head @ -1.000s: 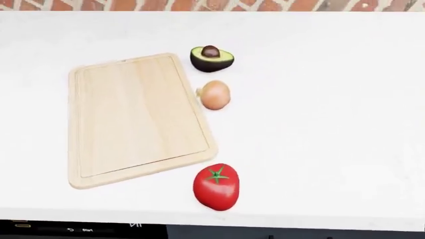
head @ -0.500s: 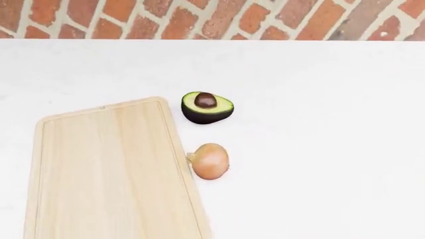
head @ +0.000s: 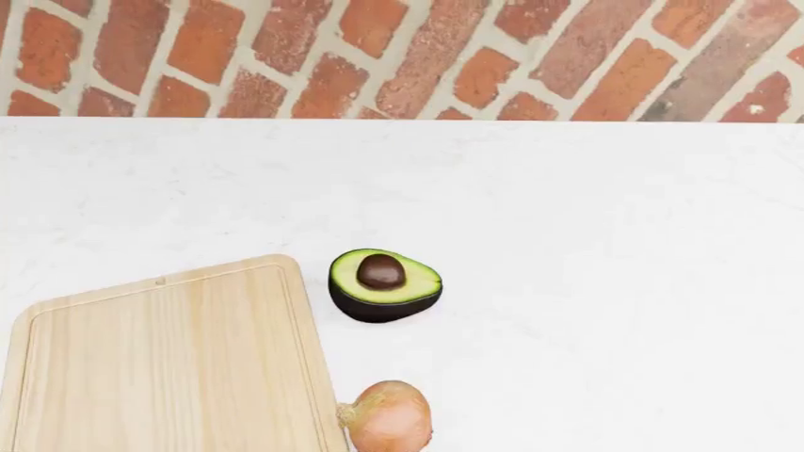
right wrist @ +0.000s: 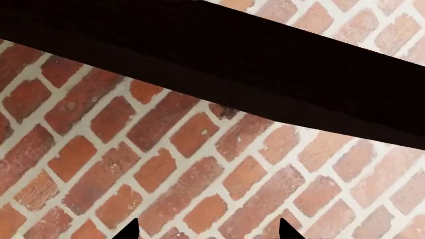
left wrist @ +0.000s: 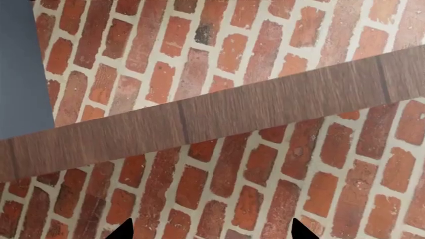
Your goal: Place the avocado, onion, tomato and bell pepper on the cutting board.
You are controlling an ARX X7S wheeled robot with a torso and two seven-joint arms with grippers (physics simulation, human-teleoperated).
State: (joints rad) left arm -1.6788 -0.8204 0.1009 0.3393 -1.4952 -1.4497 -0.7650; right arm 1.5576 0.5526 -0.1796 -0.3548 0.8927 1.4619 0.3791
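In the head view the halved avocado (head: 383,282) lies pit up on the white counter, just off the far right corner of the light wooden cutting board (head: 164,367). The onion (head: 387,419) sits beside the board's right edge, cut off by the picture's lower border. The board carries nothing on the part that shows. Tomato and bell pepper are out of view. Neither arm appears in the head view. My left gripper (left wrist: 211,231) and right gripper (right wrist: 209,231) each show two dark fingertips set wide apart, with only brick wall between them.
A red brick wall (head: 415,56) rises behind the white counter (head: 603,282). The left wrist view holds a brown wooden plank (left wrist: 219,114) across the bricks and a grey panel (left wrist: 23,69). A dark beam (right wrist: 219,64) crosses the right wrist view.
The head view has tilted upward: board, avocado and onion slid down the picture, the tomato dropped out of view, and more brick wall shows.
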